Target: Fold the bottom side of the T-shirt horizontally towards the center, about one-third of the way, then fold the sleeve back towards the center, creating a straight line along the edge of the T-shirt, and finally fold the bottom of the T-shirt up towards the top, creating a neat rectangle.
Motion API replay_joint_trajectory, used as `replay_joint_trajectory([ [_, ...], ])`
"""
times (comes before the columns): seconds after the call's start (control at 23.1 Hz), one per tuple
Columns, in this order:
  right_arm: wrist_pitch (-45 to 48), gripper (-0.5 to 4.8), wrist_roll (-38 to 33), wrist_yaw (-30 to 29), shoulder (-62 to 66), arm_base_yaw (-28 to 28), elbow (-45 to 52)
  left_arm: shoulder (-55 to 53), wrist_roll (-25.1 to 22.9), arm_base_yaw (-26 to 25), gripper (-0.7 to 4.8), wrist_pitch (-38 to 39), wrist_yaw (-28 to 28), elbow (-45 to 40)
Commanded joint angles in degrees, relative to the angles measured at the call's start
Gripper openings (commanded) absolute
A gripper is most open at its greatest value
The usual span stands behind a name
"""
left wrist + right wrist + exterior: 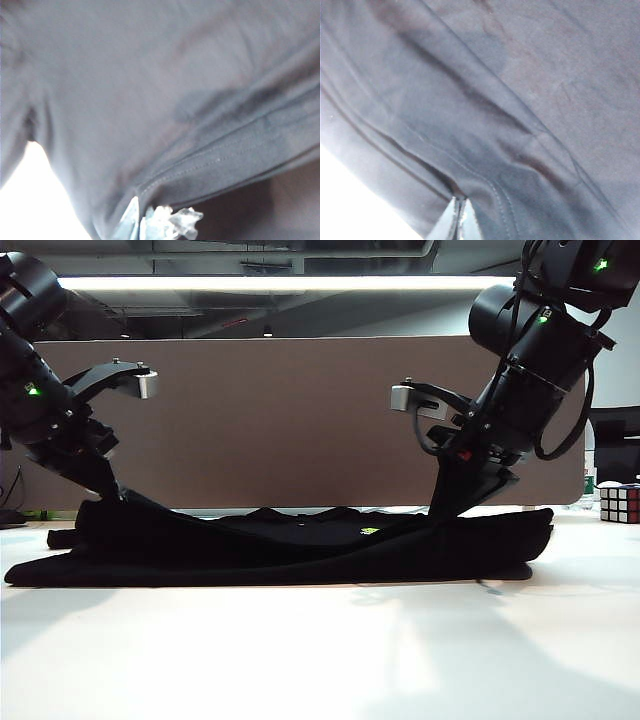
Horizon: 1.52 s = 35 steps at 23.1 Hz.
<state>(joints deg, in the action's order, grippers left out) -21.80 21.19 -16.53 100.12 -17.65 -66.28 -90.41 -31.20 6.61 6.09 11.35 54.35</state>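
Grippers clamp a black garment at both ends: the left gripper [108, 490], jaws pressed together on a fold of cloth, bites the T-shirt [290, 545] near its left end in the exterior view, while the right gripper [452, 508], likewise closed tight on fabric, pinches it toward the right end. Through the left wrist camera the left gripper [141, 220] shows only as pale fingertips [129, 220] meeting at a stitched hem, the dark fabric [150, 90] filling nearly the whole frame; the right wrist camera shows the right gripper [458, 220] with its tips closed to a narrow point on a seamed edge of the same fabric [520, 100]. The T-shirt lies flat on the white table [320, 650], its long axis running left to right across the exterior view, parallel to the tan divider panel [290, 420] standing just behind it. Cloth rises in a small peak to each gripper and sags between them. A neon yellow-green logo [369, 531] shows on the shirt's upper surface, right of its middle and nearer the right gripper. Which end is the hem cannot be told. A puzzle cube [620, 503] sits on the table beyond the shirt's right end.
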Motion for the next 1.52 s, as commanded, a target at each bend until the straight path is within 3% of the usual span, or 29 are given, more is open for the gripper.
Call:
replay_joint_trajectory([
  [0.04,0.52,-0.02,-0.22,-0.37,-0.35,-0.07,-0.31,0.26,0.70,0.00,-0.06,-3.32,-0.02,0.20],
  [0.26,-0.24,0.00,-0.22,-1.64,-0.37,-0.07,-0.31,0.26,2.78,0.00,-0.06,-6.62,-0.17,0.20],
  [0.43,-0.24,0.53,-0.22,-1.88,-0.35,-0.07,-0.31,0.26,2.80,0.00,-0.06,-7.04,-0.17,0.20],
  [0.48,-0.24,0.52,-0.22,-1.88,-0.35,-0.07,-0.31,0.26,2.80,0.00,-0.06,-7.04,-0.17,0.20],
  [0.56,-0.22,-0.08,-0.20,-1.86,-0.35,-0.07,-0.31,0.26,2.80,0.00,-0.06,-7.04,-0.17,0.20],
  [0.69,-0.28,-0.08,-0.24,-2.10,-0.35,-0.07,-0.31,0.26,2.82,0.00,-0.06,-7.23,-0.17,0.22],
  [0.74,-0.26,-0.01,-0.90,-3.80,-0.35,-0.07,-0.31,0.26,3.80,0.00,-0.06,-8.07,-0.20,0.24],
  [0.87,0.22,1.15,-4.09,-12.33,-0.35,-0.15,-0.39,0.26,8.31,0.00,-0.06,-11.74,-0.15,0.55],
  [0.95,1.36,1.17,-4.72,-13.59,-0.35,-1.16,-0.44,0.26,8.59,0.00,-0.06,-13.11,-0.15,0.57],
  [1.08,4.52,1.17,-4.70,-13.14,-0.33,-4.94,-0.44,0.26,11.23,0.00,-0.06,-17.07,-0.17,0.57],
  [1.26,12.17,1.20,-4.92,-5.18,-0.02,-8.92,-0.42,0.26,14.84,0.00,-0.06,-17.49,0.07,0.57],
  [1.34,15.91,2.11,-6.67,-2.89,1.36,-9.09,-0.42,0.26,15.63,0.00,-0.06,-17.49,0.44,0.57],
  [1.52,16.96,2.16,-7.76,-2.49,5.05,-9.09,-0.42,0.26,15.82,0.00,-0.06,-17.55,1.31,0.59],
])
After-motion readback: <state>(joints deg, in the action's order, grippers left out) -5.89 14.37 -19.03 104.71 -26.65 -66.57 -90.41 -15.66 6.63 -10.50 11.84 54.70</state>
